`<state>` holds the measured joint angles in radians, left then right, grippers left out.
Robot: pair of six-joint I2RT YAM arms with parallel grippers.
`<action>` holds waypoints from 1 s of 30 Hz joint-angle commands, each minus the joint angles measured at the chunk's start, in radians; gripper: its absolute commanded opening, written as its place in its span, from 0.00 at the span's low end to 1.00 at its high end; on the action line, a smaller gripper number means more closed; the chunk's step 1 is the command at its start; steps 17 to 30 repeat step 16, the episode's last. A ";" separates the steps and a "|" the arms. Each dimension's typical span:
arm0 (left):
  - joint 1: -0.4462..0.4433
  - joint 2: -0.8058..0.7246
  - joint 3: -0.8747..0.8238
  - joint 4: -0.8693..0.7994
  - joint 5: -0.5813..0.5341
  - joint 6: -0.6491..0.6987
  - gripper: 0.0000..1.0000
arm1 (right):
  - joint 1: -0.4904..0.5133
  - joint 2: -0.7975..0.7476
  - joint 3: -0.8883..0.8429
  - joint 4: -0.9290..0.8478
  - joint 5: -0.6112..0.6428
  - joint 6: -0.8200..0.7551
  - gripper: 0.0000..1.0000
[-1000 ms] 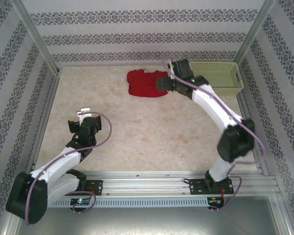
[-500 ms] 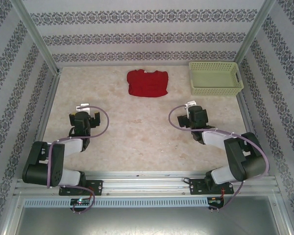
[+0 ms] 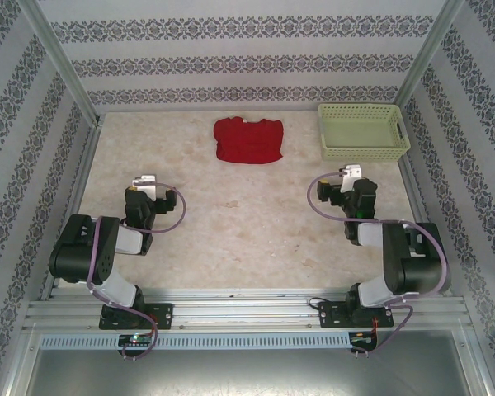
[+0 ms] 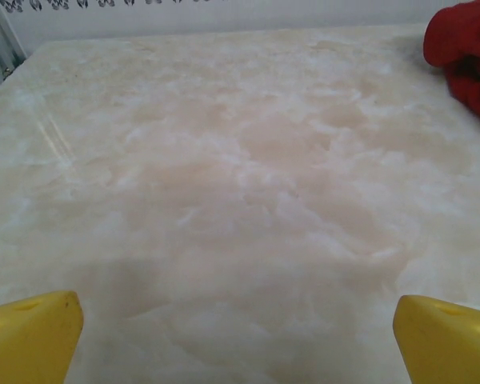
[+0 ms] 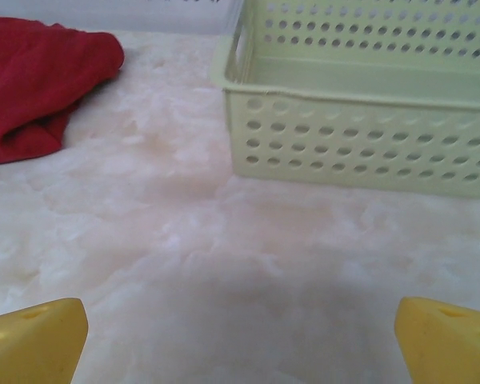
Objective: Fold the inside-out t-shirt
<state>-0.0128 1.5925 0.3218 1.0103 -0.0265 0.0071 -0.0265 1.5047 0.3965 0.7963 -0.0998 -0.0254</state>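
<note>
The t-shirt (image 3: 247, 140) lay bundled by the bench's (image 3: 231, 239) far edge while the left claw (image 4: 236, 336) and right claw (image 5: 240, 336) hung spread, empty, over the middle of its depth, so any further fold likely needed both pinching corners.

A bright red cloth t-shirt (image 3: 247, 140) lies bunched into a compact heap at the far middle of the beige marbled tabletop (image 3: 247, 231). A pale green plastic lattice basket (image 3: 365, 153) stands well apart to its right. Both arms sit tucked low near the front edge, with the left gripper (image 3: 142, 182) and right gripper (image 3: 351, 173) pointing toward the far wall.
</note>
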 commanded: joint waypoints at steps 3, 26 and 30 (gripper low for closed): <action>0.014 -0.009 0.007 0.031 -0.027 -0.026 1.00 | 0.047 0.000 -0.005 0.074 0.131 0.045 0.98; 0.013 -0.006 -0.043 0.132 -0.115 -0.058 1.00 | 0.045 0.005 -0.003 0.076 0.125 0.046 0.98; 0.013 -0.006 -0.043 0.132 -0.115 -0.058 1.00 | 0.045 0.005 -0.003 0.076 0.125 0.046 0.98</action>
